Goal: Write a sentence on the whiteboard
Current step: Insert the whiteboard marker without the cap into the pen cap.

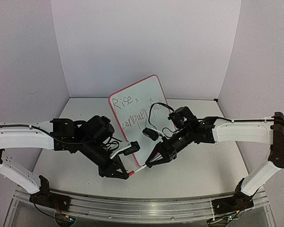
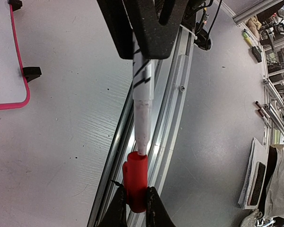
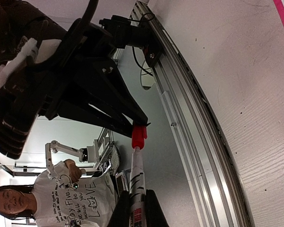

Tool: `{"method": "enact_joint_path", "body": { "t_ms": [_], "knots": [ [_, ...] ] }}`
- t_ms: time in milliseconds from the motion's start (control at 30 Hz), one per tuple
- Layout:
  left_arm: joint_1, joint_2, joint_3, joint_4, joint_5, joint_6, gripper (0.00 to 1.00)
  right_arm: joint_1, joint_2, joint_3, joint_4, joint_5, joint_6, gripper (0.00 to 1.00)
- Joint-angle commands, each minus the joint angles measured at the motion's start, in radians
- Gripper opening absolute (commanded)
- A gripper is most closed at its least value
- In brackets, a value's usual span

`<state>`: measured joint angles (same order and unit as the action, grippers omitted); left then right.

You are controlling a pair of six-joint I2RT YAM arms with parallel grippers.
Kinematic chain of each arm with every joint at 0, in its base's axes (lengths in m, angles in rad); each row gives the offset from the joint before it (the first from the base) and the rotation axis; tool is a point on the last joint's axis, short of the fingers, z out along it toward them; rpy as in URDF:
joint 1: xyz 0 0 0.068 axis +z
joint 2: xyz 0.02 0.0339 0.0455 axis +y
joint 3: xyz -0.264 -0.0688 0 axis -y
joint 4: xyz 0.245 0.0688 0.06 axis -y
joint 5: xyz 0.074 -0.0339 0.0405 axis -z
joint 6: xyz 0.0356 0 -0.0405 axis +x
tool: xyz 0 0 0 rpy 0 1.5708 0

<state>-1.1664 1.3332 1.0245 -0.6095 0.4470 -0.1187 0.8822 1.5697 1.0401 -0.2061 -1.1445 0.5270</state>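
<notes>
- The left arm is lying across the left half of the overhead view. The left gripper (image 1: pixel 124 173) is clamped on a red cap (image 1: pixel 131 174) just above the near part of the table (image 1: pixel 203 165).
- The left wrist view is showing that grip closely. Two dark fingers (image 2: pixel 114 210) are pinching the cap's lower half, and the narrow end of the white marker (image 1: pixel 141 167) is meeting the cap's open mouth. I cannot tell how far in it is sitting.
- That same view is also showing a rounded corner of the whiteboard (image 1: pixel 146 94) with its red rim and two black feet (image 2: pixel 32 72) resting on the table, well apart from the cap.
- In the overhead view the whiteboard is standing at the middle of the table, behind both grippers, with its lower edge hidden by them. The sentence (image 1: pixel 132 111) is running in two dark lines on it, and the right arm's cable is covering the end of the second line.
- The right gripper (image 1: pixel 149 163) is grasping the marker's barrel, in line with the cap.
- The right wrist view is showing a person (image 3: pixel 61 198) in a white shirt beyond the metal rail (image 1: pixel 142 203) at the table's near edge.
- Bare tabletop is showing on both sides of the board, and pale walls (image 1: pixel 28 56) are closing in the left, back and right.
</notes>
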Motion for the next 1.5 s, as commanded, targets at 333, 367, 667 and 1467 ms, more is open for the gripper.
{"method": "enact_joint_path", "body": {
  "t_ms": [333, 367, 667, 1467],
  "knots": [
    [0.001, 0.035, 0.116, 0.013, 0.017, 0.109, 0.00, 0.024, 0.045, 0.071, 0.026, -0.064, -0.015, 0.00],
    [0.001, 0.036, 0.119, 0.013, 0.014, 0.112, 0.00, 0.025, 0.044, 0.068, 0.025, -0.062, -0.015, 0.00],
    [0.001, 0.003, 0.099, 0.057, -0.013, 0.094, 0.00, 0.029, 0.038, 0.041, 0.024, -0.052, -0.012, 0.00],
    [0.001, -0.033, 0.055, 0.163, -0.058, 0.034, 0.00, 0.032, 0.035, 0.053, 0.027, -0.041, -0.010, 0.00]
  ]
}}
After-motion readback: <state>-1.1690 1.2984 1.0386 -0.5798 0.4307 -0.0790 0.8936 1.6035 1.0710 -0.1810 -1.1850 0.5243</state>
